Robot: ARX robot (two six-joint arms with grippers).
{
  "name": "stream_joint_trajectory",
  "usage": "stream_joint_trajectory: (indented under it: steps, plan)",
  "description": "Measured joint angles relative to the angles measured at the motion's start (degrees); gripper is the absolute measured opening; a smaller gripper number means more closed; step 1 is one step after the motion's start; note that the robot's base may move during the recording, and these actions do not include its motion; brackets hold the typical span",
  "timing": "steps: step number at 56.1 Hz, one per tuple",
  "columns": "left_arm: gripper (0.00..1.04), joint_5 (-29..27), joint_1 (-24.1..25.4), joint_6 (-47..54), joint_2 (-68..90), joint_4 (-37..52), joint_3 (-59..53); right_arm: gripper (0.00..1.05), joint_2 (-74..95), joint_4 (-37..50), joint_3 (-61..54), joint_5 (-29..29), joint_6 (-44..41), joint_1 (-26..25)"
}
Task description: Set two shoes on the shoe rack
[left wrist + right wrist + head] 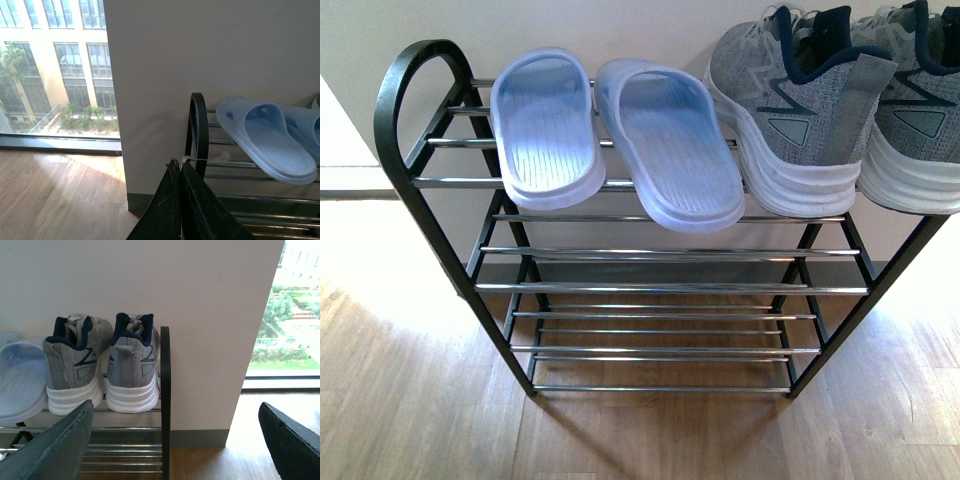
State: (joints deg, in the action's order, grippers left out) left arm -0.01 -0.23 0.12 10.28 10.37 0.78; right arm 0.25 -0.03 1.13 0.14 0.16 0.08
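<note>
shoes: grey knit sneakers (820,120) and smooth moulded sandals (610,140) sat on top shelf of shoe rack (660,290) | left gripper (180,200) clenched, empty | right gripper (175,440) spread wide, empty | risk: sandal heels overhung the slick round rods, a nudge could tip them off

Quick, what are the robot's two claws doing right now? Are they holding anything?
Left claw: closed, fingers pressed together, holding nothing.
Right claw: wide open, holding nothing; the grey sneakers sit on the shoe rack beyond it.
</note>
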Motion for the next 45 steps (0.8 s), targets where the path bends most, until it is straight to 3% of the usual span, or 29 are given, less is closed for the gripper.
stream_joint_trajectory:
  steps: [9,23,45]
  plan:
    - [0.01,0.0,0.0,0.0,-8.3,-9.8,0.0,0.96,0.0,0.0,0.0,0.0,0.0,0.0]
    - [0.02,0.0,0.1,0.0,-9.4,-10.4,0.0,0.96,0.0,0.0,0.0,0.0,0.0,0.0]
    - [0.96,0.0,0.1,0.0,-9.4,-10.4,0.0,0.96,0.0,0.0,0.0,0.0,0.0,0.0]
